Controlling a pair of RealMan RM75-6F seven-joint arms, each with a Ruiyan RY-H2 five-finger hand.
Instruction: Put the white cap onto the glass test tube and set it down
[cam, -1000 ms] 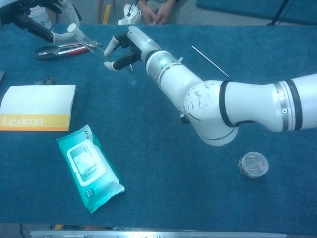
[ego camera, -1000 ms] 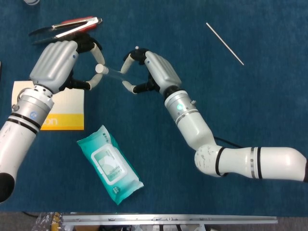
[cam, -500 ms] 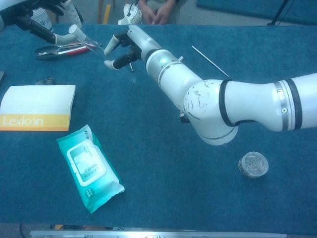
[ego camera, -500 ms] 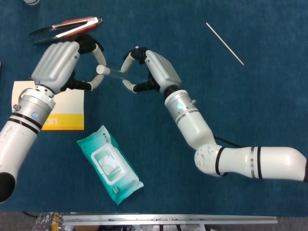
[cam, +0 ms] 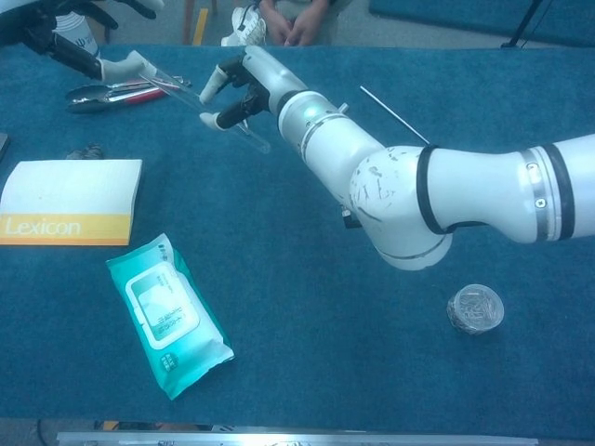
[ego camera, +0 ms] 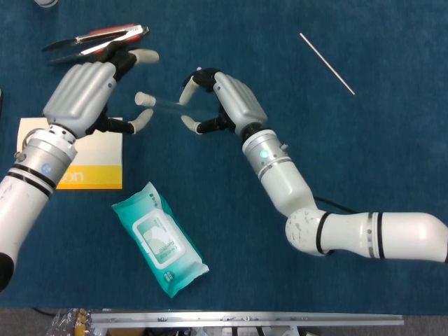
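Observation:
The glass test tube (ego camera: 164, 105) hangs nearly level above the blue table, with the white cap (ego camera: 142, 98) on its left end. My right hand (ego camera: 227, 101) pinches the tube's right part between thumb and fingers. My left hand (ego camera: 87, 91) is beside the capped end with its fingers spread; the cap sits in the gap between them, touching neither as far as I can see. In the chest view the tube (cam: 209, 107) slants down to the right from the cap (cam: 139, 63), past my right hand (cam: 246, 79).
Metal tongs (ego camera: 94, 40) lie behind my left hand. A white and yellow book (ego camera: 91, 164) and a teal wipes pack (ego camera: 159, 238) lie at the left front. A thin rod (ego camera: 327, 63) lies at the back right, and a small round object (cam: 475, 308) at the right front.
My left hand's fingers have spread away from the cap, which they held a moment ago. The tube stays in my right hand, now a little nearer level.

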